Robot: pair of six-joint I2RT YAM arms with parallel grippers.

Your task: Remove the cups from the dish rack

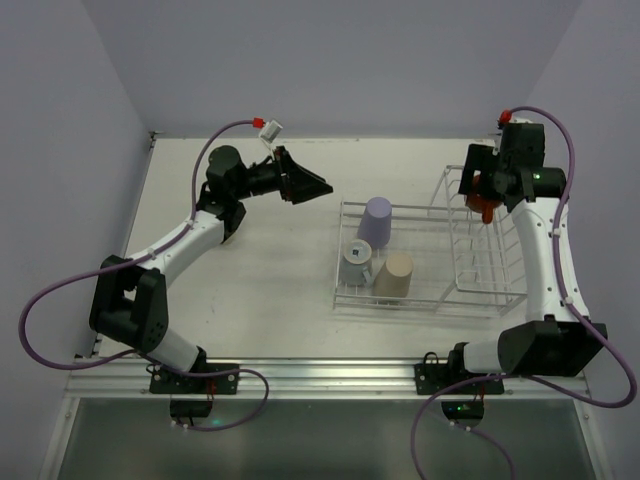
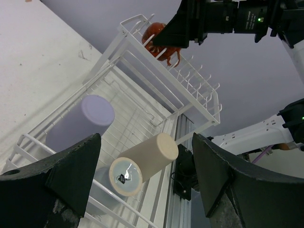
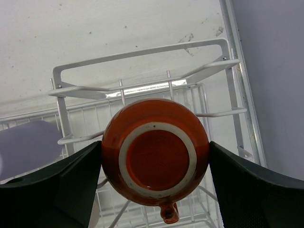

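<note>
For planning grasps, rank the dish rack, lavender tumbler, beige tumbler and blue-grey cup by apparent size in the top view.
1. dish rack
2. lavender tumbler and beige tumbler, too alike to rank
3. blue-grey cup

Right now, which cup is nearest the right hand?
Orange mug, bottom up in the tall basket; lavender, beige and blue-grey ones sit in the low tray.

White rack (image 1: 440, 305) holds 3 cups (image 1: 379, 220) in its tray, an upside-down orange mug (image 3: 156, 151) in its basket.
</note>
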